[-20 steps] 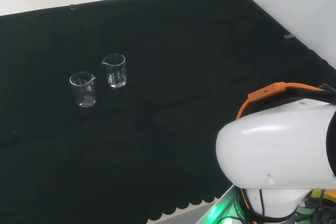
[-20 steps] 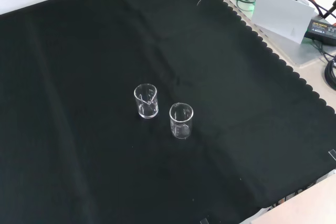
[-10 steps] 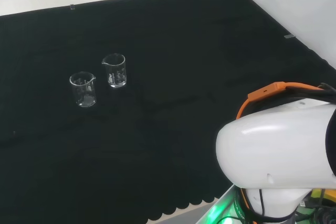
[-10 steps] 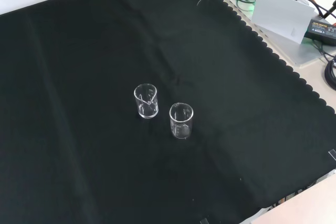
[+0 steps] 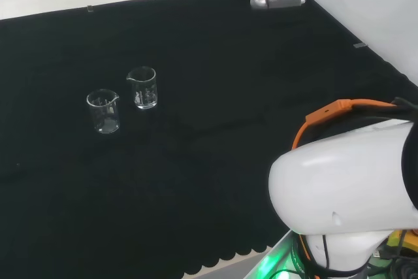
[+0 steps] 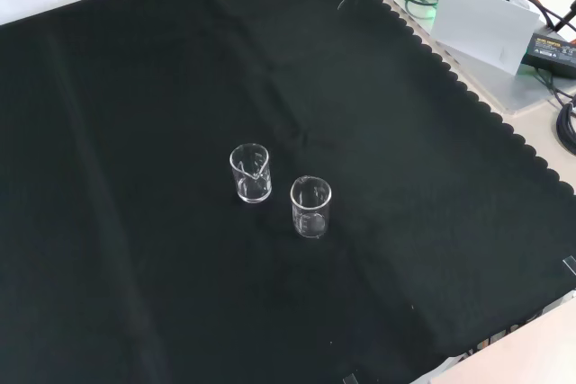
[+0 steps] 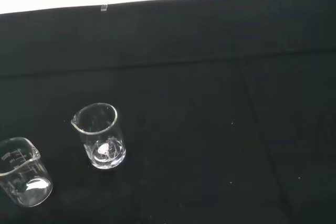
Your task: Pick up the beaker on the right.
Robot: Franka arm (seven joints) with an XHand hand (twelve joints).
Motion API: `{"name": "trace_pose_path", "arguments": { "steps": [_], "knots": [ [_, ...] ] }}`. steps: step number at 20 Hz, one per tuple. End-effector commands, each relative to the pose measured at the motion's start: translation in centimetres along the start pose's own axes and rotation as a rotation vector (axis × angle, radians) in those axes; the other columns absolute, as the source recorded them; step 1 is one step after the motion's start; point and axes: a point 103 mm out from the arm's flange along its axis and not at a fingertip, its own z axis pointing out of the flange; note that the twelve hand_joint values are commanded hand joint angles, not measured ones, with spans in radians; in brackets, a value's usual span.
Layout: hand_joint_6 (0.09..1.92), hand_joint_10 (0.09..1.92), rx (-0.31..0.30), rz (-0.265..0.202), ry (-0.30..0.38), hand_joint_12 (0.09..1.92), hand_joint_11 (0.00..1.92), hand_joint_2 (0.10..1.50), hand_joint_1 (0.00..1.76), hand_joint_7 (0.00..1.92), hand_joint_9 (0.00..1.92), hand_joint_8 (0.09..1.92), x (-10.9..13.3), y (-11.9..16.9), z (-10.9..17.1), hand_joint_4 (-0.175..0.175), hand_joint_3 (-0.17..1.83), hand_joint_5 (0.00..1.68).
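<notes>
From my head view I see two clear cups standing upright near each other on the black cloth [image 5: 196,181]: the left cup [image 5: 104,111], then the right cup [image 5: 143,87], both well apart from the arm [image 5: 346,194]. I cannot tell how the hand's fingers stand.

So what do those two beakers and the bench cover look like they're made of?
Both beakers look like clear glass, possibly clear plastic: the cloth shows through their walls, the rims and bases catch bright glints, and pale graduation marks show. The bench cover looks like matte black fabric, creased, with a scalloped edge.
</notes>
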Motion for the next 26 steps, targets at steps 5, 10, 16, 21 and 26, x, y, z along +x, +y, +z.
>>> {"name": "trace_pose_path", "arguments": {
  "steps": [5,10,16,21,26],
  "knots": [
    [0.09,0.63,0.056,-0.079,0.128,0.91,0.00,1.32,0.17,0.09,0.10,0.45,-4.2,10.0,9.1,-0.037,0.22,0.27],
    [0.09,0.63,0.083,-0.096,0.160,0.91,0.00,1.31,0.19,0.09,0.09,0.45,-4.7,13.0,12.2,-0.038,0.22,0.26],
    [0.09,0.64,0.111,-0.151,0.199,0.92,0.00,1.25,0.27,0.07,0.10,0.46,-3.6,16.0,15.6,-0.035,0.20,0.23],
    [0.09,0.65,0.131,-0.158,0.220,0.95,0.00,1.17,0.37,0.07,0.13,0.46,-2.8,18.1,18.7,-0.030,0.20,0.21],
    [0.09,0.69,0.176,-0.156,0.254,1.11,0.00,0.98,0.52,0.08,0.18,0.51,-2.4,19.6,21.5,-0.028,0.36,0.21]
  ]
}}
